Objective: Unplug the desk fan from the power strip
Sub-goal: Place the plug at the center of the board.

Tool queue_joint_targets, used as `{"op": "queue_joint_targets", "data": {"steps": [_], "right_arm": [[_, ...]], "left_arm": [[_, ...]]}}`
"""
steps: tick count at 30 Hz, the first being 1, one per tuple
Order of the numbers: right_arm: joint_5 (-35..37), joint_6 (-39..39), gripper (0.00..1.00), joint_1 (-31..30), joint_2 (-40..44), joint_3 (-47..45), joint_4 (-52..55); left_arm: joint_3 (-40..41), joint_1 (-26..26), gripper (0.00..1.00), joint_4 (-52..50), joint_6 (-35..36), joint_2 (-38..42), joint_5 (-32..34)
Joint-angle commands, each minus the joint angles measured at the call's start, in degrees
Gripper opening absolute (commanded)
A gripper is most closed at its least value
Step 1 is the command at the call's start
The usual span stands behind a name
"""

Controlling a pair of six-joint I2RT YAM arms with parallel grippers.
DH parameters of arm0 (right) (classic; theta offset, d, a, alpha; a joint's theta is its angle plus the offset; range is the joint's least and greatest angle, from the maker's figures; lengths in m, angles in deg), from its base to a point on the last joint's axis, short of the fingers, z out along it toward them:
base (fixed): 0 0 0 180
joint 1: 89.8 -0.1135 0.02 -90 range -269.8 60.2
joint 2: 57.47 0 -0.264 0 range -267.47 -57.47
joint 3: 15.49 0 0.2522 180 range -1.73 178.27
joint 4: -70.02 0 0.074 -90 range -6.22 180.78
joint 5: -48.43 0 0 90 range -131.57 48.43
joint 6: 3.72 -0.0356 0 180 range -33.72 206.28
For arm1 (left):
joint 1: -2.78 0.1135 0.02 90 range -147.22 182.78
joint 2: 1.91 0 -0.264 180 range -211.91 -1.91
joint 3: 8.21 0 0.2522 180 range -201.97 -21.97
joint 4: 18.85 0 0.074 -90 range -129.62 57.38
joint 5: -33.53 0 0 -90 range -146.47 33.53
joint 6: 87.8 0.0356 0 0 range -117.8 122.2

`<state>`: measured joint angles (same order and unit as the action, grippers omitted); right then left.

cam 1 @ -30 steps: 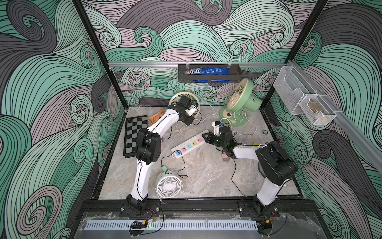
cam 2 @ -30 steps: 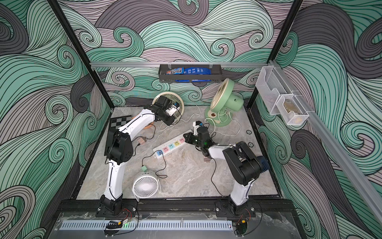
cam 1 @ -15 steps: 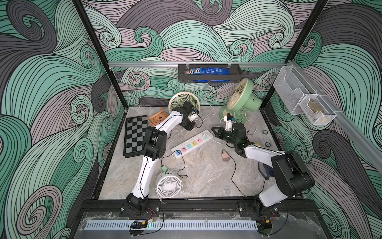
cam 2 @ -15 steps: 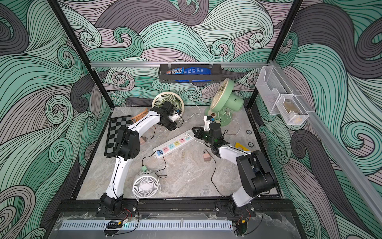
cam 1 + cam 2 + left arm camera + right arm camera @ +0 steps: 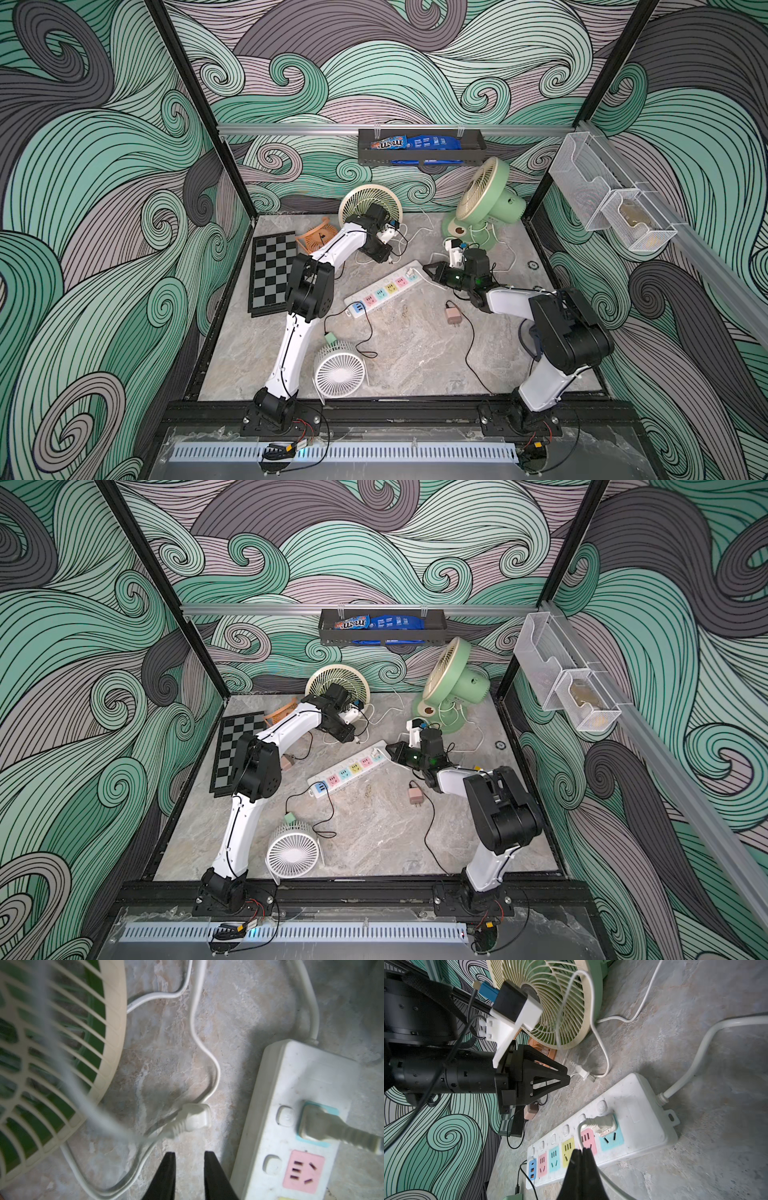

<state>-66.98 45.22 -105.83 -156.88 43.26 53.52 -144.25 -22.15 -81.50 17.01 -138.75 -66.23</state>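
The left gripper (image 5: 189,1155) has come down from the face of the cream fan (image 5: 365,201) to the marble tabletop (image 5: 415,353). Its black fingers now stand a little apart with nothing between them. Just ahead of the tips lies a loose plug (image 5: 195,1120). It lies flat on the marble, out of any socket, and its thin cord curls back past the fan's grille.

The power strip (image 5: 384,289) lies where it lay a second ago, diagonal across the middle of the table between the two arms. Its blue USB end points toward the front and its thick cord toward the back. One seated plug (image 5: 604,1124) sits in the blue socket nearest the corded end.

The right gripper (image 5: 581,1152) drew back toward the green fan (image 5: 488,195) half a second ago and is now beside the strip's corded end again. Its fingers are pressed together. The seated plug's cord runs right to the tips, but whether it is pinched there cannot be told.

The pink adapter (image 5: 452,316) has not shifted.
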Motion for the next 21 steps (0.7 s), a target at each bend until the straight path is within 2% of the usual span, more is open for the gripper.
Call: {"op": "queue_joint_targets", "data": {"steps": [1, 4, 8, 16, 21], "right_arm": [[-2.42, 1.09, 0.01, 0.38, -1.49, 1.93, -0.92], [-3.37, 1.02, 0.02, 0.62, -2.76, 2.46, -1.48], [-5.55, 0.81, 0.01, 1.45, -5.22, 3.60, -2.16], [-8.31, 1.15, 0.01, 2.40, -9.49, 5.13, -2.61], [-8.91, 1.32, 0.01, 2.89, -11.82, 5.47, -3.12]], "left_arm": [[-2.39, 0.41, 0.34, -2.04, -0.13, 0.59, -1.48], [-2.29, 0.41, 0.38, -2.39, 0.27, 1.68, -1.77], [-1.78, 0.41, 0.38, -2.96, 1.02, 3.89, -4.20], [2.23, 0.04, 0.34, -1.79, 3.88, 7.81, -15.13], [4.27, -1.59, 0.34, -1.14, 6.29, 8.16, -15.69]]}}
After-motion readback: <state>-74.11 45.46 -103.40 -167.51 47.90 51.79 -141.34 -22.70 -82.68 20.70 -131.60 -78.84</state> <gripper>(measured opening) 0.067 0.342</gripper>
